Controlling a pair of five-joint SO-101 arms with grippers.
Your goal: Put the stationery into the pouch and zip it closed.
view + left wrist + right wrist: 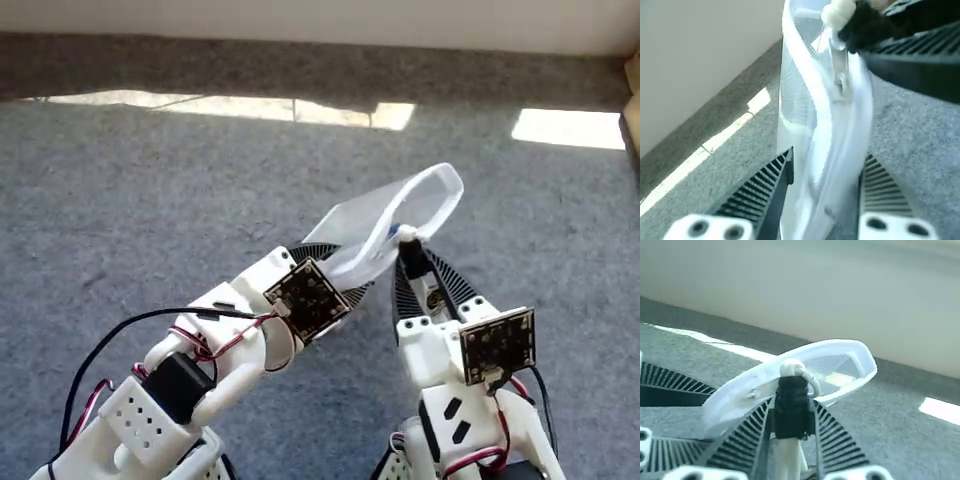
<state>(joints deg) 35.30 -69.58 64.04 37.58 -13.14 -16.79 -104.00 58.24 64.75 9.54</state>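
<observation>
A translucent white mesh pouch (400, 212) hangs above the grey carpet, between both arms. My left gripper (345, 268) is opening around one end of the pouch (822, 165), whose fabric runs between its ribbed black fingers (765, 197). My right gripper (410, 252) is shut on the black zipper pull (792, 407), which is topped by a white bead (790, 368). The pouch mouth (832, 362) gapes open beyond the pull. The metal slider (840, 65) sits on the zip just below the right gripper. I cannot make out what is inside the pouch.
Grey carpet (150, 220) covers the whole floor, with sunlit strips (220, 105) along the far side by a pale wall (815, 285). A wooden edge (632, 100) shows at the far right. Cables (110, 350) trail by the left arm.
</observation>
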